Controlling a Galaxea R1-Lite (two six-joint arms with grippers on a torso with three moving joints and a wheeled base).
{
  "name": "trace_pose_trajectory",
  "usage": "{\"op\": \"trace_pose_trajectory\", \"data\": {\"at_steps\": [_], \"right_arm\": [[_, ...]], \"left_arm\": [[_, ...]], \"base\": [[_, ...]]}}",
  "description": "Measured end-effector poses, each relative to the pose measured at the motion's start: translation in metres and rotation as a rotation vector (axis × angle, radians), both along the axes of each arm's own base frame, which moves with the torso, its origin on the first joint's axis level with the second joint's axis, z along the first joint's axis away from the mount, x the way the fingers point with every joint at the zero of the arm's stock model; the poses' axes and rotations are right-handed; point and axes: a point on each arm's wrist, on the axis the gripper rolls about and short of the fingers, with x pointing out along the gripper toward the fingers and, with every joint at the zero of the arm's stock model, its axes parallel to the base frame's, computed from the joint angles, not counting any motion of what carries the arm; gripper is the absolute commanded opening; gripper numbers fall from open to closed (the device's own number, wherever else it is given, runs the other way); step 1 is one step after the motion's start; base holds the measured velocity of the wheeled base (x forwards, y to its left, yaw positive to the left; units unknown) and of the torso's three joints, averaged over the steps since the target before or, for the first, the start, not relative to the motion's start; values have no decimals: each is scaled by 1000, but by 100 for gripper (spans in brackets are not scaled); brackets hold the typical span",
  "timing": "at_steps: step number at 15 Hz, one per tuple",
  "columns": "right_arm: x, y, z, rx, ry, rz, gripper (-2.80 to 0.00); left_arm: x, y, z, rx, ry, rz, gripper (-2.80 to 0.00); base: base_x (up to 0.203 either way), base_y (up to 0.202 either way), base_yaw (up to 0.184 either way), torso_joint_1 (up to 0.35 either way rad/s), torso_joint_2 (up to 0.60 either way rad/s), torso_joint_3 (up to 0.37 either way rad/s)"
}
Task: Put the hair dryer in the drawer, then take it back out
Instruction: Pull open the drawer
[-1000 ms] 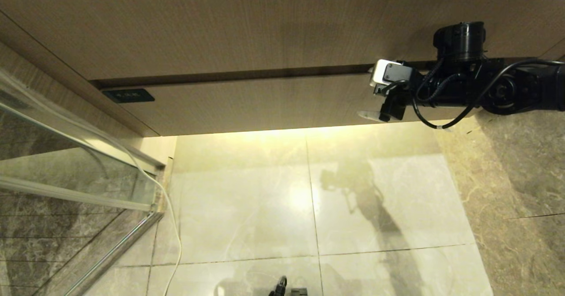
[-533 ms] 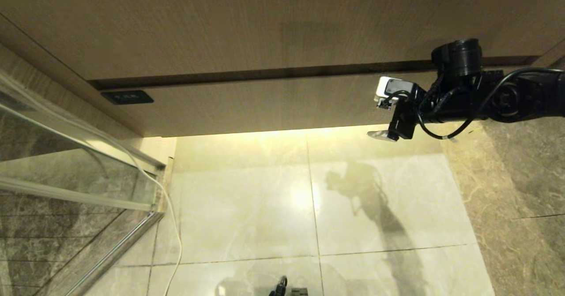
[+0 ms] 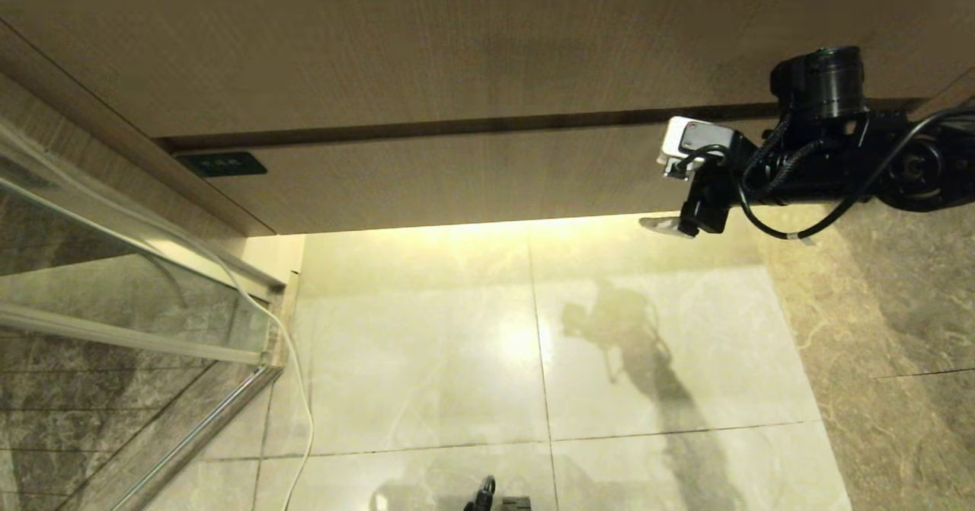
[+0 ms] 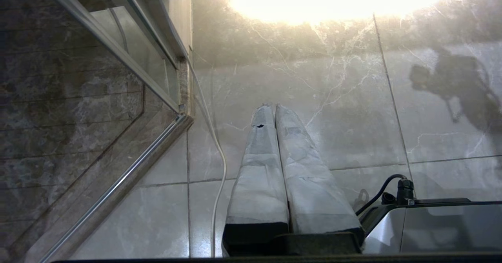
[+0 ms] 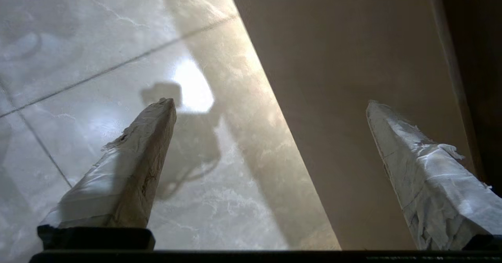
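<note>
The drawer (image 3: pixel 457 176) is a light-brown wood-grain front with a small dark label (image 3: pixel 221 164) at its left end, and it is pushed in flush. The hair dryer is out of view. My right gripper (image 3: pixel 661 195) hangs in front of the drawer's right end at its lower edge. In the right wrist view the right gripper (image 5: pixel 270 102) is open wide and empty, one finger over the drawer front (image 5: pixel 353 78), the other over the floor. My left gripper (image 4: pixel 273 107) is shut and empty, parked low and pointing at the floor tiles.
A plain wood panel (image 3: pixel 457 39) sits above the drawer. A glass shower door (image 3: pixel 114 305) with a metal frame stands at the left, with a white cord (image 3: pixel 293 359) trailing along the floor beside it. Pale marble tiles (image 3: pixel 426 343) lie below, darker marble (image 3: pixel 899 305) at the right.
My right gripper has drifted to the right along the drawer front, staying open. The drawer has stayed pushed in. The left arm has not moved.
</note>
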Motion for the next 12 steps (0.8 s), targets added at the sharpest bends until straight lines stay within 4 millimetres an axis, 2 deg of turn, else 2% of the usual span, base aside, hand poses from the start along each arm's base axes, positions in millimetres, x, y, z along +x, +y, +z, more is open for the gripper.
{"op": "trace_pose_trajectory", "data": {"at_steps": [5, 12], "right_arm": [[-13, -2, 5, 23, -110, 15, 0], [-4, 2, 12, 54, -227, 74, 0]], "left_arm": [[0, 0, 0, 0, 0, 0, -280], [0, 0, 0, 0, 0, 0, -280]], "base": [[0, 0, 0, 0, 0, 0], [0, 0, 0, 0, 0, 0]]}}
